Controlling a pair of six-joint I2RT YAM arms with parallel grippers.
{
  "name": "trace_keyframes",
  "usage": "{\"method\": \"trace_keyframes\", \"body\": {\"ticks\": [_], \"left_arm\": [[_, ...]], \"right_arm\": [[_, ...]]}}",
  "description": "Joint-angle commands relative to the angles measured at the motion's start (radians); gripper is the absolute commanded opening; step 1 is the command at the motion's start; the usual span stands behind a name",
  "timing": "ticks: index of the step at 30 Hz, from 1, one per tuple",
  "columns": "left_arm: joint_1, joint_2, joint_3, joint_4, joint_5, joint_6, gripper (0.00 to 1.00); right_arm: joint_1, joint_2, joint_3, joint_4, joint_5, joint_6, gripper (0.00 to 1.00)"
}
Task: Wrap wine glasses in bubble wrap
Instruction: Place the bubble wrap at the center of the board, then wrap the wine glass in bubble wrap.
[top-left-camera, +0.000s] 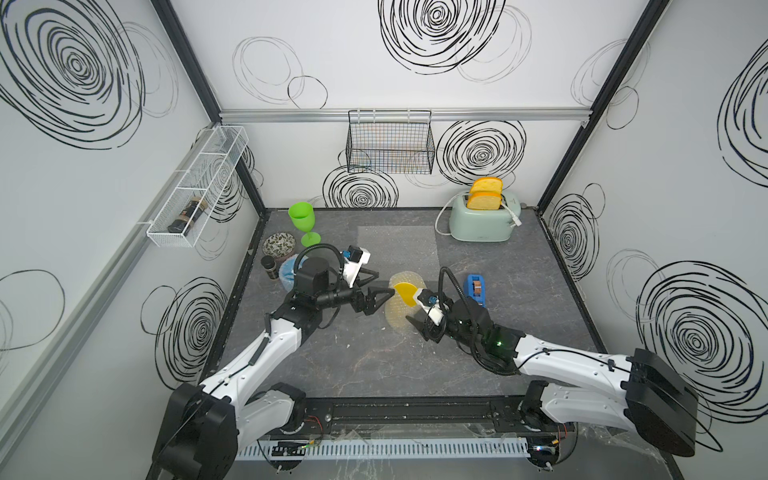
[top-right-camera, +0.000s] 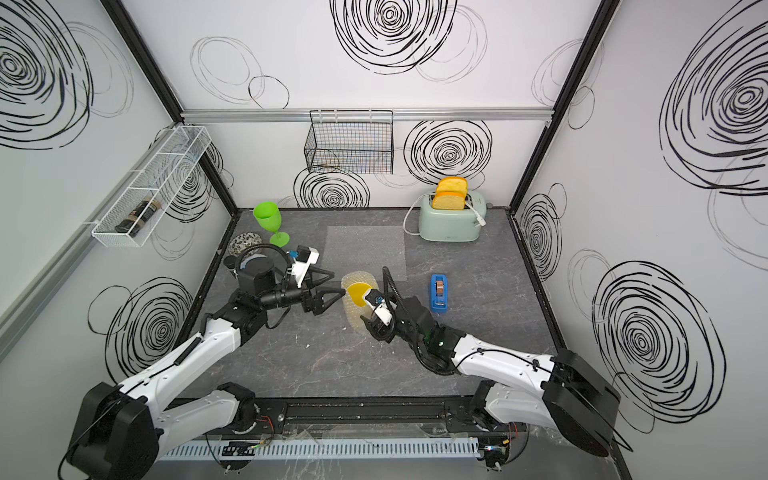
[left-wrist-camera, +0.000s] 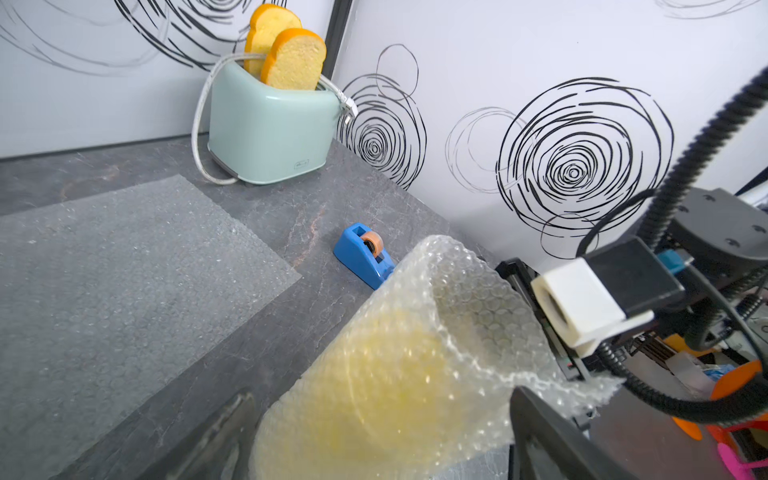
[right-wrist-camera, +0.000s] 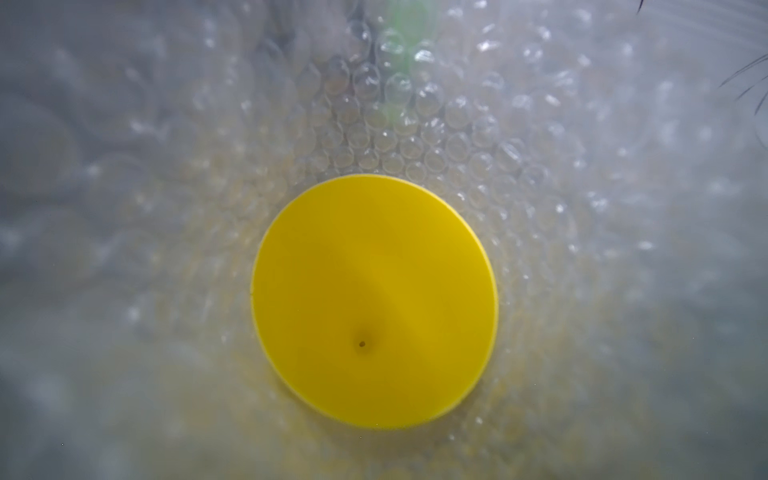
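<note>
The yellow goblet is rolled in bubble wrap; left pincer released, right pincer unclear; sealing probably comes next.

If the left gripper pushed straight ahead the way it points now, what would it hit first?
Most likely the bubble wrap rolled around the yellow goblet, right ahead of the left gripper, jaws open. Depth is unclear; it may already touch.

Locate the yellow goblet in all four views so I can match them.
Top view: yellow goblet just right of centre, foot showing.
Top view: mid-frame, just left of centre.
Left wrist: foreground, yellow through the wrap.
Right wrist: its round foot end-on, mid-picture.
Shared landmark: the bubble wrap sleeve around it, in all four.
</note>
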Motion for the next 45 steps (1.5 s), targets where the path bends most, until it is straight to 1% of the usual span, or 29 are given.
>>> {"method": "trace_keyframes", "body": {"ticks": [1, 4, 8, 9, 11, 15, 17, 20, 22, 23, 26, 27, 32, 35, 38, 41, 45], "left_arm": [[-0.027, 0.053, 0.039, -0.085, -0.078, -0.02, 0.92], [-0.039, 0.095, 0.047, -0.134, -0.118, 0.036, 0.88], [-0.051, 0.14, 0.043, -0.154, -0.183, 0.036, 0.84], [-0.054, 0.145, 0.041, -0.154, -0.198, 0.041, 0.82], [-0.058, 0.158, 0.042, -0.16, -0.227, 0.054, 0.79], [-0.064, 0.158, 0.045, -0.149, -0.225, 0.049, 0.77], [-0.071, 0.161, 0.043, -0.143, -0.233, 0.048, 0.77], [-0.072, 0.171, 0.053, -0.141, -0.243, 0.036, 0.74], [-0.071, 0.179, 0.073, -0.165, -0.247, 0.034, 0.72], [-0.071, 0.184, 0.083, -0.173, -0.248, 0.033, 0.68], [-0.071, 0.199, 0.105, -0.184, -0.248, 0.005, 0.51], [-0.072, 0.204, 0.116, -0.196, -0.248, -0.002, 0.46], [-0.084, 0.234, 0.162, -0.242, -0.25, -0.006, 0.37], [-0.085, 0.245, 0.179, -0.264, -0.259, -0.004, 0.36], [-0.088, 0.252, 0.191, -0.275, -0.247, -0.008, 0.38], [-0.092, 0.239, 0.213, -0.298, -0.21, 0.0, 0.43], [-0.089, 0.196, 0.253, -0.37, -0.184, 0.035, 0.55]], "right_arm": [[0.013, 0.003, 0.001, -0.013, 0.013, 0.006, 0.74], [0.015, -0.014, 0.015, -0.034, 0.002, 0.026, 0.74], [0.015, -0.055, 0.044, -0.11, -0.031, 0.038, 0.74], [0.014, -0.071, 0.063, -0.15, -0.028, 0.07, 0.74], [0.013, -0.1, 0.086, -0.197, 0.01, 0.179, 0.72], [0.007, -0.126, 0.109, -0.204, -0.019, 0.254, 0.68], [-0.025, -0.107, 0.147, -0.223, -0.061, 0.301, 0.66], [-0.112, -0.042, 0.209, -0.268, -0.171, 0.387, 0.64], [-0.151, 0.008, 0.239, -0.276, -0.265, 0.405, 0.64], [-0.159, 0.033, 0.252, -0.273, -0.299, 0.396, 0.63], [-0.162, 0.097, 0.292, -0.285, -0.298, 0.381, 0.61], [-0.165, 0.114, 0.308, -0.292, -0.297, 0.39, 0.6], [-0.168, 0.193, 0.353, -0.287, -0.314, 0.401, 0.59], [-0.17, 0.25, 0.414, -0.363, -0.284, 0.426, 0.54], [-0.162, 0.309, 0.468, -0.433, -0.257, 0.428, 0.46], [-0.16, 0.369, 0.523, -0.518, -0.236, 0.446, 0.41], [-0.172, 0.435, 0.61, -0.652, -0.208, 0.447, 0.26]]}}
